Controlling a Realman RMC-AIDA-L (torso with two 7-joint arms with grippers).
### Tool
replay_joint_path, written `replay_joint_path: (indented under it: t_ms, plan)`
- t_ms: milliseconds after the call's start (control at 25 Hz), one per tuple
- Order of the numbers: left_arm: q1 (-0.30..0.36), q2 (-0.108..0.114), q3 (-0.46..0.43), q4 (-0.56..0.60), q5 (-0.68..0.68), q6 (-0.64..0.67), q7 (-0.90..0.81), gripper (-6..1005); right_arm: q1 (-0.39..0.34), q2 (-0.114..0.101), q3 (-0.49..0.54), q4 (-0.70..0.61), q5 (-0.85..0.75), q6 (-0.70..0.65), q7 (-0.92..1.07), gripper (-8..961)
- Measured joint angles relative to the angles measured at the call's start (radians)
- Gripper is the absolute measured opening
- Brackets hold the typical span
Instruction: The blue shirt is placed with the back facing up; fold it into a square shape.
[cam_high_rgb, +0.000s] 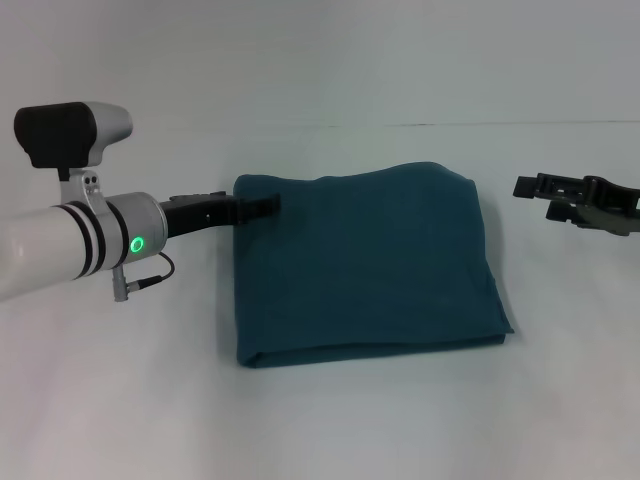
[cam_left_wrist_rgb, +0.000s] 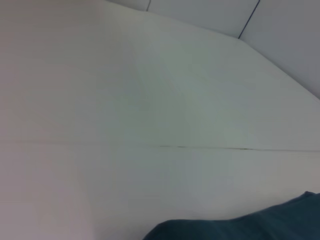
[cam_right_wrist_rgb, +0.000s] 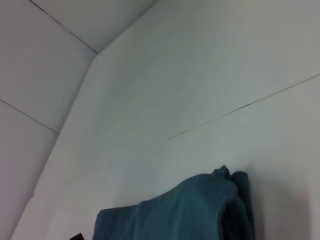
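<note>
Both grippers framed the blue shirt (cam_high_rgb: 365, 265), squarely folded: left gripper (cam_high_rgb: 262, 208) open at its corner; right gripper (cam_high_rgb: 560, 198) hovered, grip unreadable.

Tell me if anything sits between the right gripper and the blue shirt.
Nothing visible does. The right gripper hovers off the far right side of the blue shirt, with only bare table in the gap. The left gripper is across the shirt, at its far left corner.

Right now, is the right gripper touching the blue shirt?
Apart. The head view shows bare white table between the right gripper and the blue shirt's right edge; the gripper sits off to that side.
</note>
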Motion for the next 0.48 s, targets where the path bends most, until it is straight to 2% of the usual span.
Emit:
replay_joint_path:
  t_ms: [480]
  plan:
    - [-0.009,-0.014,0.041,-0.002,0.000,-0.056,0.002,936,-0.005,0.003,0.001,0.000,0.000,0.003,0.001,916]
